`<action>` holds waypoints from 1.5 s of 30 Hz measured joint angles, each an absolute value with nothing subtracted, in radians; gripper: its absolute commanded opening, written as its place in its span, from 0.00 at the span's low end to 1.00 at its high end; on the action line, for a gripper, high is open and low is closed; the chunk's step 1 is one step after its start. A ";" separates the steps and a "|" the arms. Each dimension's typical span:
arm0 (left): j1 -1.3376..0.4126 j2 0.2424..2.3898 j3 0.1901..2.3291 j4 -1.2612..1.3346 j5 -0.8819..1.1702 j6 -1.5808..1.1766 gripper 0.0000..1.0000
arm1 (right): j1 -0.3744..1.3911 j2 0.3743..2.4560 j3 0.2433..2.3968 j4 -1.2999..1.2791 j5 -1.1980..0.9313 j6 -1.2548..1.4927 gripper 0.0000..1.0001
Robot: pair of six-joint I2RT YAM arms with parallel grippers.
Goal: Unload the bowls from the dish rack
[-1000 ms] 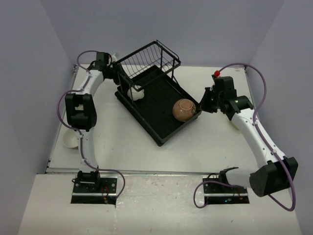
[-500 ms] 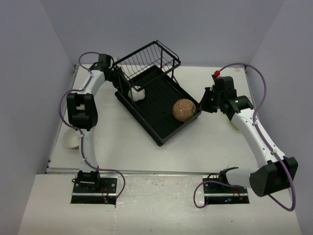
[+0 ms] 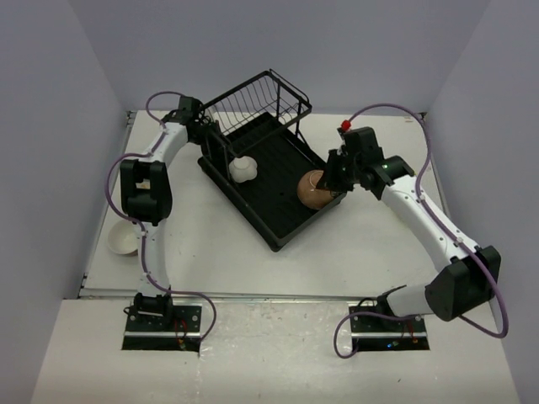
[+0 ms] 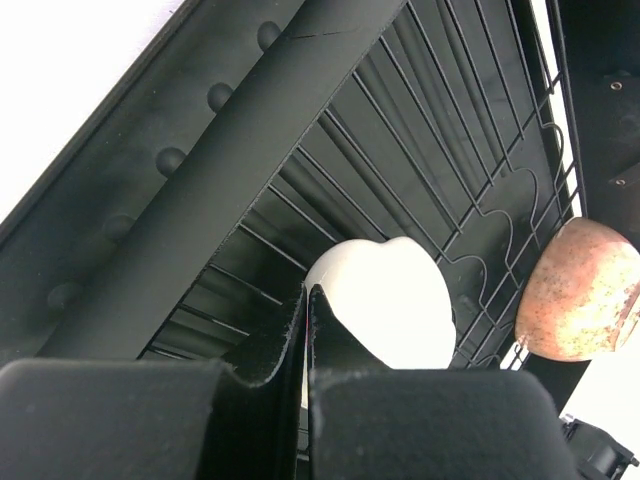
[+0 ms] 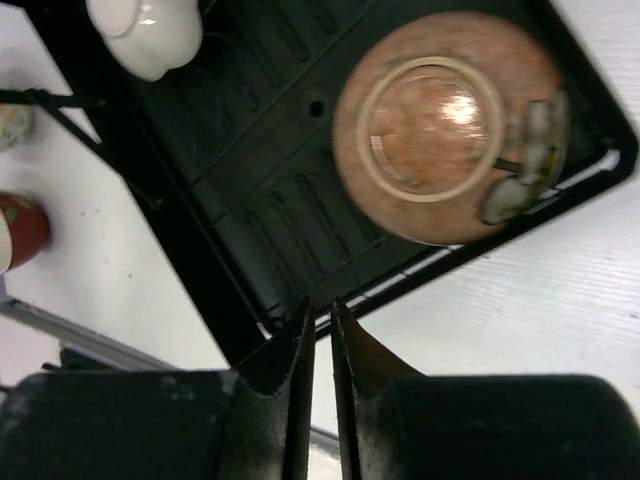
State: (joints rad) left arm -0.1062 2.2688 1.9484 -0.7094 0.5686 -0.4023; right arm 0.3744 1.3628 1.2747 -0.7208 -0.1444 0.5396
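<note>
Starting at the near left, a pale bowl stands on the worktop, outside the dish rack. Two bowls remain in the rack's black tray.

The nearer one is the tan-brown bowl. It lies upside down against the tray's right edge, foot ring upward. The right gripper hangs over that edge, its jaws parted only by a slit and holding nothing. This bowl looks glazed and rigid, likely the heaviest here, slick on its rounded outside and liable to chip if dropped. The raised foot ring seems the readiest hold. Otherwise one jaw could go under the lip, which needs a much wider spread and room against the tray wall.

Farther in, a small white bowl rests tipped on the tray ribs, just beyond the left gripper. That gripper's jaws are pressed together and empty; whether the tips touch the bowl cannot be told. It should be light, and is best pinched across its thin rim.

Beyond it stands the wire basket, and a red bowl sits on the worktop past the rack's left side.
</note>
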 measured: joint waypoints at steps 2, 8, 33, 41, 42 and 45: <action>-0.107 2.269 1.946 -0.709 0.568 -0.397 0.00 | 0.423 1.401 1.312 -0.718 -0.153 0.549 0.20; -0.109 2.269 1.937 -0.709 0.566 -0.377 0.00 | 0.493 1.464 1.369 -0.652 -0.258 0.638 0.36; -0.110 2.269 1.933 -0.712 0.602 -0.317 0.00 | 0.672 1.736 1.340 -0.274 -0.196 1.278 0.65; -0.112 2.268 1.916 -0.698 0.641 -0.313 0.00 | 0.672 1.805 1.329 -0.223 -0.134 1.283 0.57; -0.113 2.268 1.916 -0.698 0.642 -0.311 0.00 | 0.672 1.824 1.331 -0.219 -0.125 1.283 0.59; -0.113 2.268 1.916 -0.698 0.646 -0.310 0.00 | 0.672 1.880 1.346 -0.216 -0.105 1.279 0.63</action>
